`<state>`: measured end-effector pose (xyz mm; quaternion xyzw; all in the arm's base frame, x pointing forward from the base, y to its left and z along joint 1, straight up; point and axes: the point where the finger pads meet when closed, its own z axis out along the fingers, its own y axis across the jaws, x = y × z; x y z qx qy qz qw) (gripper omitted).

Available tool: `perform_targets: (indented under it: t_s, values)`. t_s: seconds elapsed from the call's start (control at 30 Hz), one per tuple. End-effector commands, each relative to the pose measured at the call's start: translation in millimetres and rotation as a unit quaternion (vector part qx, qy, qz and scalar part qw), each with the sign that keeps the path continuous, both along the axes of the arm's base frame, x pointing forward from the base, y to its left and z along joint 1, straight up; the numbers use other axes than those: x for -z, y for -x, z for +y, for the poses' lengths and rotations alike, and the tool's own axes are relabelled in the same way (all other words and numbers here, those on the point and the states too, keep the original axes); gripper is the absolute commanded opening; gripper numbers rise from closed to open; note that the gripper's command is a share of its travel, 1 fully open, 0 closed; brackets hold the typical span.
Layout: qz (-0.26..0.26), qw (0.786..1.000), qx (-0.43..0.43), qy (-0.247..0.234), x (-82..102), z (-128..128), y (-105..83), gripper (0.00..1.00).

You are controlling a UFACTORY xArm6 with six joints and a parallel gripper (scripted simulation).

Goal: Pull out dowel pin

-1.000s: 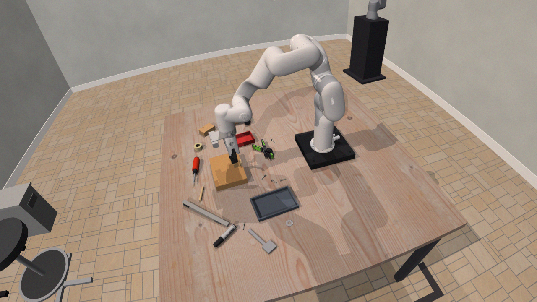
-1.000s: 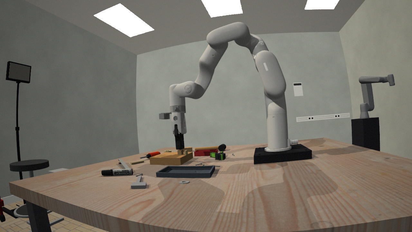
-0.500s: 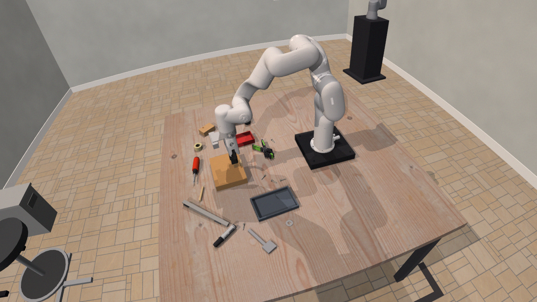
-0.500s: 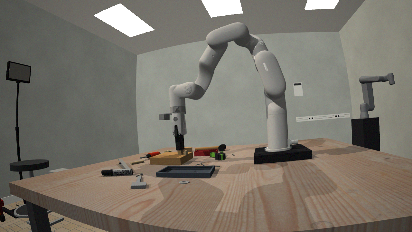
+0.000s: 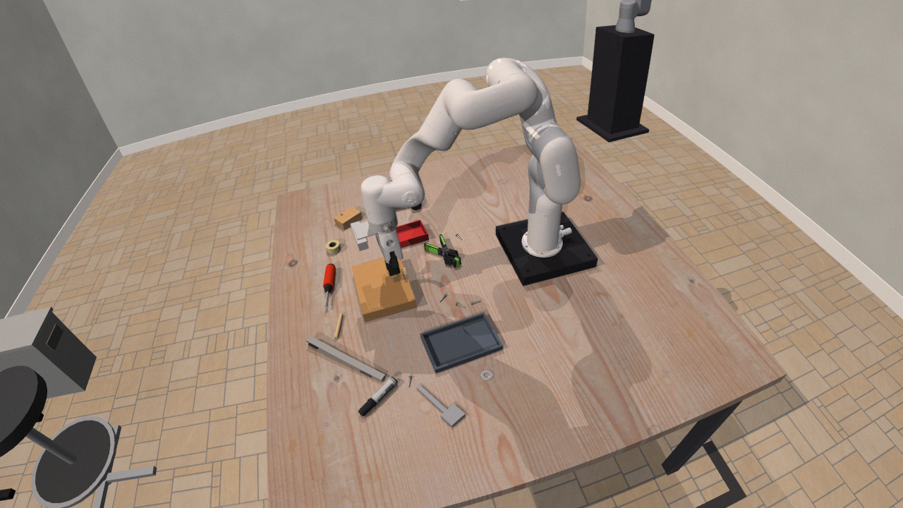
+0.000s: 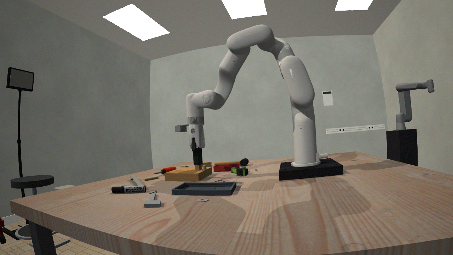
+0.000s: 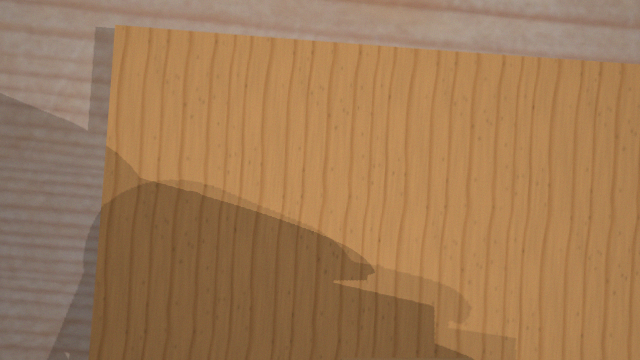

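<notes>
The orange bench board (image 5: pixel 379 296) (image 6: pixel 183 174) (image 7: pixel 350 150) lies on the table left of the arm's base. At its far edge the small wooden block (image 6: pixel 198 167) sits beside the raised bench stop (image 6: pixel 205 165). My gripper (image 5: pixel 394 268) (image 6: pixel 196 160) points straight down right over the block, its dark fingers narrowly apart around the upright dowel pin, which they mostly hide. The green and black spring clamp (image 5: pixel 444 251) (image 6: pixel 240 171) lies on the table to the right, off the board. The wrist view shows only bare board and shadow.
A red tray (image 5: pixel 411 233) (image 6: pixel 221 167) sits behind the board and a dark tray (image 5: pixel 461 341) (image 6: pixel 204 188) in front. A screwdriver (image 5: pixel 329 278), tape roll (image 5: pixel 332 247), loose dowel (image 5: pixel 338 325), ruler (image 5: pixel 345 358), marker (image 5: pixel 377 396) and screws (image 5: pixel 457 303) lie around.
</notes>
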<state>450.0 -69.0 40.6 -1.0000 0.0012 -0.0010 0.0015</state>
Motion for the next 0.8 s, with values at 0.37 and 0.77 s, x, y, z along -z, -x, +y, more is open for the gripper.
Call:
perform_targets:
  t_s: [0.37,0.77]
  values:
    - [-0.002,1.000,0.000,0.000,-1.3,-0.2,-1.4,0.08]
    - [-0.002,1.000,0.000,0.000,-1.3,-0.2,-1.4,0.00]
